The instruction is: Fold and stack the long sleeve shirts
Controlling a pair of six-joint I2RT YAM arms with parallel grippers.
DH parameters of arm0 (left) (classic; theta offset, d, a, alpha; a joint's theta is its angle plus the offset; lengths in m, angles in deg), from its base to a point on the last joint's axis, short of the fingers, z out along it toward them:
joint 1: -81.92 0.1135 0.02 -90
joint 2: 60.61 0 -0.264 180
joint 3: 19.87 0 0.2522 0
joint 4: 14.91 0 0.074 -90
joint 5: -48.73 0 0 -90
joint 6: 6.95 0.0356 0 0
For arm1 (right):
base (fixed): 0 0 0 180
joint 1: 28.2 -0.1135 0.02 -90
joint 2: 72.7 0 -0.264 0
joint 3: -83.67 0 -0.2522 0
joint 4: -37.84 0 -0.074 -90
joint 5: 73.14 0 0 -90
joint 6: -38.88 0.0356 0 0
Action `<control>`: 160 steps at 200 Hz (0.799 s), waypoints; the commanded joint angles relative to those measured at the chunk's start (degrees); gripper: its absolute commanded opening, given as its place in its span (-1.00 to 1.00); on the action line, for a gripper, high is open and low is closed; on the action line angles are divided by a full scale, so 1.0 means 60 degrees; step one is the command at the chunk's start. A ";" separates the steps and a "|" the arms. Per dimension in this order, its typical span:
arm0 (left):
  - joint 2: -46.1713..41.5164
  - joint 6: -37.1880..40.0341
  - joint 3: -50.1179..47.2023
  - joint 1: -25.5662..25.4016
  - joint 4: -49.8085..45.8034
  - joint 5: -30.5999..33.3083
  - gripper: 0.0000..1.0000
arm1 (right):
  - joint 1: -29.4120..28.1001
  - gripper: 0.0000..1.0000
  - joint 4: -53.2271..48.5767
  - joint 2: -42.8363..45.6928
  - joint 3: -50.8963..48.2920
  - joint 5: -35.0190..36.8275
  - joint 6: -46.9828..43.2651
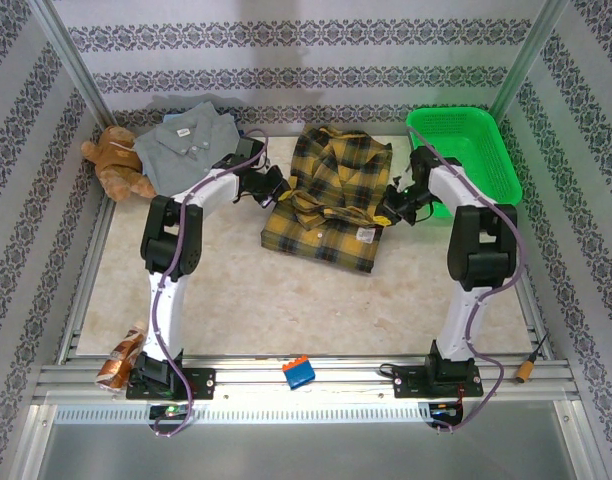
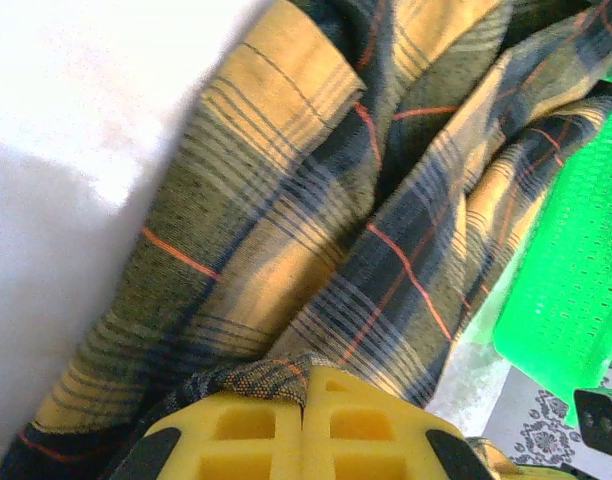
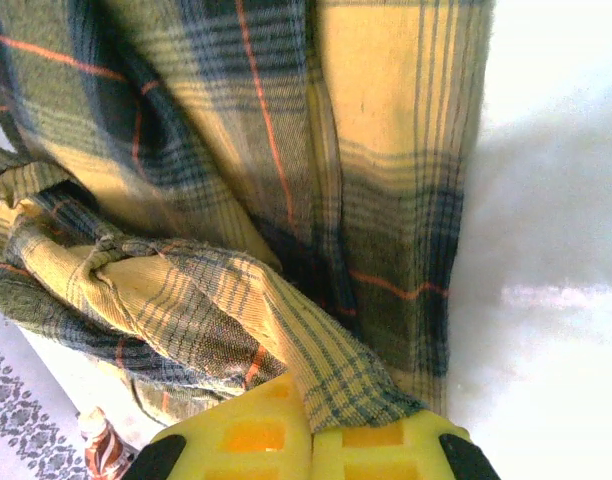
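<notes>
left gripper (image 2: 304, 392) pinching soft plaid flannel shirt (image 2: 316, 220), thin red lines; right gripper (image 3: 311, 425) pinching its rumpled edge

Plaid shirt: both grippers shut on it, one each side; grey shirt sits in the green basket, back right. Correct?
Not quite. The grey shirt is not in the green basket. The top external view shows it on the table at the back left, beside the teddy bear. The rest holds: the left gripper and the right gripper are each shut on the plaid shirt.
</notes>
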 commanded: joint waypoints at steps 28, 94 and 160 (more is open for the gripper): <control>0.0433 -0.0111 0.0311 0.0153 0.0510 0.0435 -0.97 | 0.0064 -0.95 0.0062 -0.0856 0.0947 0.0400 -0.0322; -0.0684 -0.0074 0.0692 0.0173 0.0663 0.0930 0.39 | 0.0071 -0.14 0.0951 -0.0239 0.1320 0.0180 0.0348; -0.3838 0.1419 -0.0587 -0.0176 -0.1692 0.2723 0.69 | -0.0258 0.21 0.1000 0.2663 0.0270 0.1130 0.0331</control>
